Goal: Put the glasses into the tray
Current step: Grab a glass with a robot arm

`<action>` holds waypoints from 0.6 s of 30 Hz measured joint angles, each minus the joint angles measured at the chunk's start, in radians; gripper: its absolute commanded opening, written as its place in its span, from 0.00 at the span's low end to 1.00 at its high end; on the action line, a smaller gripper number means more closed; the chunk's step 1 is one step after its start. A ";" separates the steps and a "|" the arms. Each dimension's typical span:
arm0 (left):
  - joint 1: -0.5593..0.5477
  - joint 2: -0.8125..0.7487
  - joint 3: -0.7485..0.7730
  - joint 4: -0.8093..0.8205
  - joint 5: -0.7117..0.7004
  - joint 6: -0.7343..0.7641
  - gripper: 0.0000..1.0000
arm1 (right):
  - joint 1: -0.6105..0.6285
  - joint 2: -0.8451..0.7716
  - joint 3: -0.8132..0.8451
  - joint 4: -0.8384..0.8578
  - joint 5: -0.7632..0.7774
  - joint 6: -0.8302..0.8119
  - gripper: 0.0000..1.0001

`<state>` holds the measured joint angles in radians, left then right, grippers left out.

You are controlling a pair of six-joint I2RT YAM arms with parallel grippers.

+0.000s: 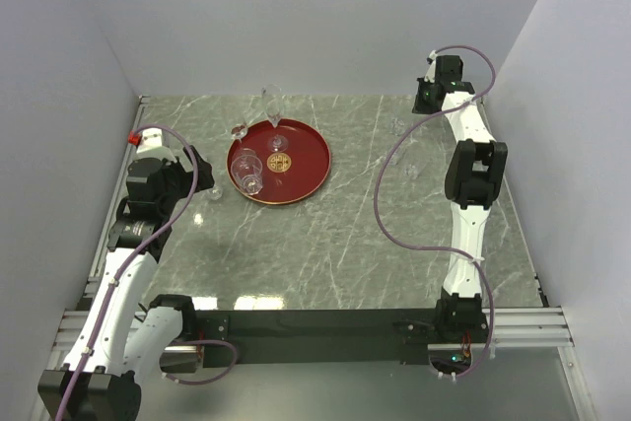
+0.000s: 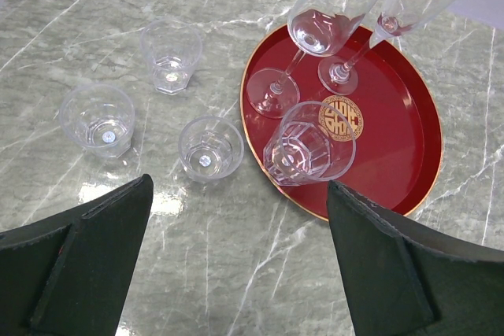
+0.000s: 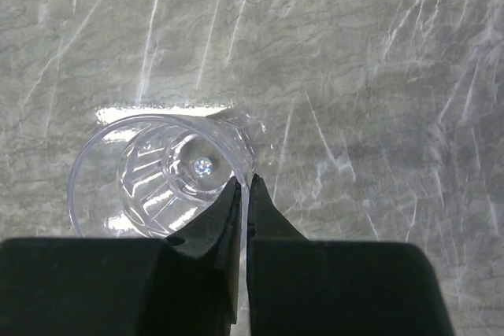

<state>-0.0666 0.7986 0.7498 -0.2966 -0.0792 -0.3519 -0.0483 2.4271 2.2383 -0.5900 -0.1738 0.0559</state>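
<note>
Operator: Where does the right gripper (image 3: pixel 246 182) stand?

Observer: Its jaws are together on the wall of a short tumbler (image 3: pixel 157 179), one finger inside the rim and one outside. The tumbler looks to rest on the table (image 3: pixel 378 76), well to the right of the tray (image 1: pixel 311 170) in the overhead view. Whether it is off the table yet I cannot tell.

Operator: And the other glasses?

Observer: Two stemmed glasses (image 2: pixel 315 25) and a second tumbler (image 2: pixel 311 147) are inside the tray, near its gold emblem (image 2: pixel 341 118). Three more tumblers (image 2: pixel 210 149) wait just outside the tray's left rim. The left gripper (image 2: pixel 240 186) hangs by that same rim, jaws wide apart, holding nothing.

Operator: How should the lift go?

Observer: As I judge it, a pinch on one thin wall lets the glass swing. So raise it straight up, slowly, with the wrist level. Carry it to the tray's right side, which looks bare, and keep off the stems, because a knock would likely topple them. Clear the low rim and lower until the base sits flat on the red. Only then part the jaws and draw up vertically, so the inner finger does not drag the rim.

Operator: Main risk?

Observer: Slip, probably, since the clear wall looks slick.
</note>
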 measured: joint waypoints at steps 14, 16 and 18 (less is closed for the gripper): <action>0.000 -0.005 0.000 0.000 0.000 0.000 0.97 | 0.028 -0.142 -0.047 0.039 -0.296 0.020 0.00; 0.000 -0.005 0.000 0.000 0.000 0.000 0.97 | 0.053 -0.163 -0.047 0.042 -0.361 -0.002 0.00; 0.000 -0.005 0.000 0.000 0.000 0.000 0.97 | 0.091 -0.172 -0.047 0.043 -0.425 -0.025 0.00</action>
<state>-0.0666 0.7937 0.7498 -0.2966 -0.0792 -0.3519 0.0429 2.2555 2.1910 -0.5468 -0.5987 0.0311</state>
